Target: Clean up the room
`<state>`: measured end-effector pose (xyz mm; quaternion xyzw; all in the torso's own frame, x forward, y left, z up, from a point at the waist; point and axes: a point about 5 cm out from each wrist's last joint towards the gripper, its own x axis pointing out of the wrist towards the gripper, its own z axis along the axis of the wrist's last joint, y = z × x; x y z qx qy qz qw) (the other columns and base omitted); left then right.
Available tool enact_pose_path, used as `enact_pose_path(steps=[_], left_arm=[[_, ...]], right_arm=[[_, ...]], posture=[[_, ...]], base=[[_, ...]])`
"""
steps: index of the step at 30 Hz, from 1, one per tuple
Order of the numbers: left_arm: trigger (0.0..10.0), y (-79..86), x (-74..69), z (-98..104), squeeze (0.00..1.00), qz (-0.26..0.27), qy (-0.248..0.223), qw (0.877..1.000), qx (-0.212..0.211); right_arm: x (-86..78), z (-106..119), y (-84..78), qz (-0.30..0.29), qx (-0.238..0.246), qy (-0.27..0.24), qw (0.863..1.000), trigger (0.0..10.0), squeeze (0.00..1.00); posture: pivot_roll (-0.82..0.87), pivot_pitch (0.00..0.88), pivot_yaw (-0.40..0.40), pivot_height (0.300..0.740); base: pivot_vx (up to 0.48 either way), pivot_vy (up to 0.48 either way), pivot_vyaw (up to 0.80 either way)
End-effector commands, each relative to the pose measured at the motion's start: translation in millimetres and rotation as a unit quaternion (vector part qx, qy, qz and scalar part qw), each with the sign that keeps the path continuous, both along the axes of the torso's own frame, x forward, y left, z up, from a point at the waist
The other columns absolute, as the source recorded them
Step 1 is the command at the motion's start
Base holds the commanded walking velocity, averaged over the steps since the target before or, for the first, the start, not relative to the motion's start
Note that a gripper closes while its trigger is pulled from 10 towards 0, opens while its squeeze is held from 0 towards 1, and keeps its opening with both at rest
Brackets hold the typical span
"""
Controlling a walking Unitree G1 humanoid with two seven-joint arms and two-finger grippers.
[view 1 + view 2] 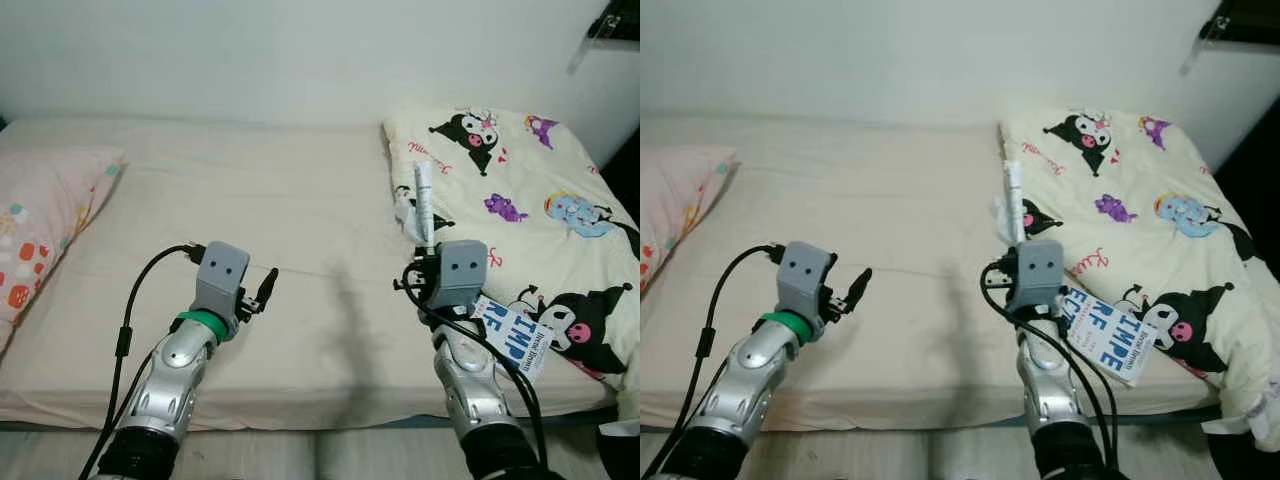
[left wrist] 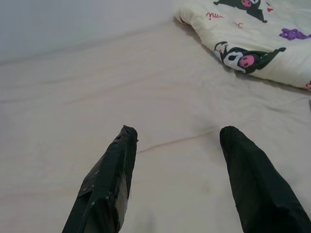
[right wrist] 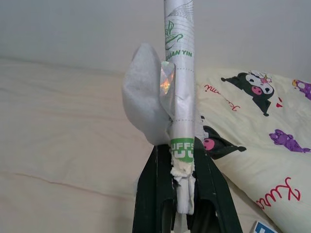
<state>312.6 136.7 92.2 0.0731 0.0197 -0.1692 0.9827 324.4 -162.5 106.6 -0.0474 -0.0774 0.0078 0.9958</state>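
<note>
The robot is standing at the side of a bed (image 1: 300, 200), both arms reaching out over the cream sheet. The right gripper (image 3: 184, 189) is pinching a long, thin silver-and-white wrapper (image 3: 179, 97) upright, its fingers pressed against the lower end. From the head cameras that wrapper is just showing as a pale stick (image 1: 424, 205) rising above the wrist, against the edge of the cartoon-print quilt (image 1: 520, 200). The right wrist camera is showing more: green lettering on the wrapper and a crumpled white scrap clinging to its side. The left gripper (image 2: 177, 160) is hovering over bare sheet, jaws spread wide with nothing between them. A pink patterned pillow (image 1: 45, 230) is lying at the robot's left. A blue-lettered book (image 1: 512, 335) is resting on the quilt's near edge beside the right wrist.
</note>
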Motion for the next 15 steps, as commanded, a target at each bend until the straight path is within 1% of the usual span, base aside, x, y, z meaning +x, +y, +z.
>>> enact_pose_path(steps=[1, 15], left_arm=[[10.0, -0.7, -3.2, -6.3, 0.00, -0.003, 0.008, 1.000, 0.008], [10.0, -1.2, -2.3, -4.9, 0.00, -0.001, 0.001, 1.000, 0.003]], right_arm=[[-1.5, -5.2, 1.2, -0.001, 0.001, 0.008, 1.000, 10.0, 0.00], [0.4, -3.8, 4.0, 0.001, 0.003, 0.005, 1.000, 10.0, 0.00]], posture=[[0.01, 0.033, 0.035, 0.726], [0.01, 0.037, 0.034, 0.726]], base=[[-0.345, 0.000, 0.00], [-0.349, 0.000, 0.00]])
